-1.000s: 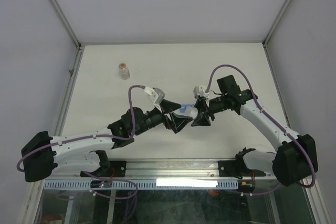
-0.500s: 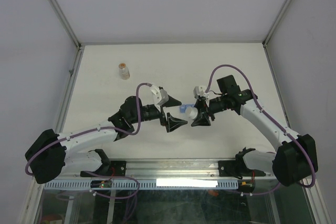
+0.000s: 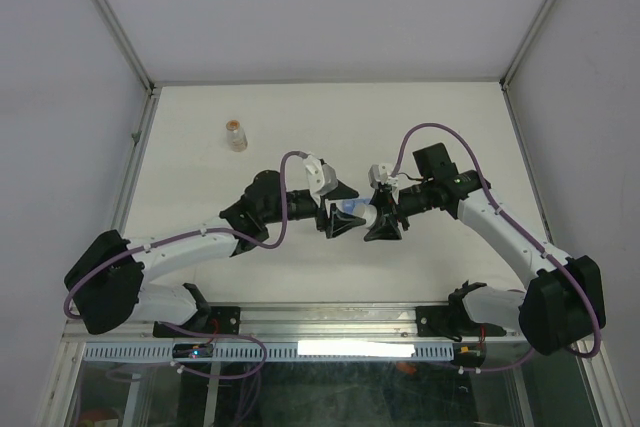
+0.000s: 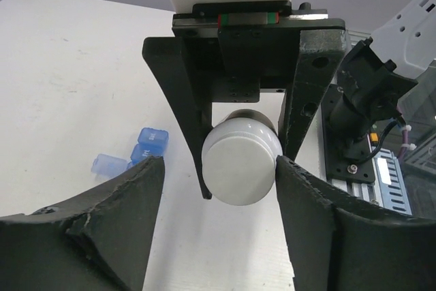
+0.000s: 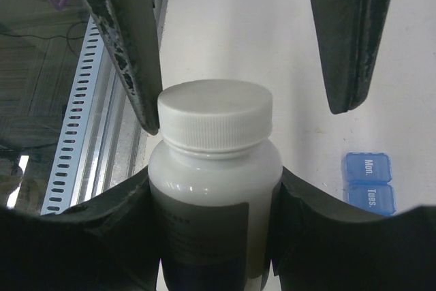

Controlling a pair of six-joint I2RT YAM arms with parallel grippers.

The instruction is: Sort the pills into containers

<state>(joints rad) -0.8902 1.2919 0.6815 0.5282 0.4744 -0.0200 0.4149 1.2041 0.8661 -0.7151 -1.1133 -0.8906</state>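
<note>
My left tool point(image 3: 342, 209) now sits nearer than before, half-open astride the cap point(image 5: 214, 110); my right tool point(image 3: 378, 215) clamps the white bottle point(image 5: 214, 195).

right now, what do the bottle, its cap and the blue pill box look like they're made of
The bottle is probably plastic, milky white and semi-gloss, with soft highlights along its shoulder. The cap looks like opaque white plastic, matte, with fine moulded ribs round the side. The pill box is translucent blue plastic, glossy, with day names on the lids.
</note>
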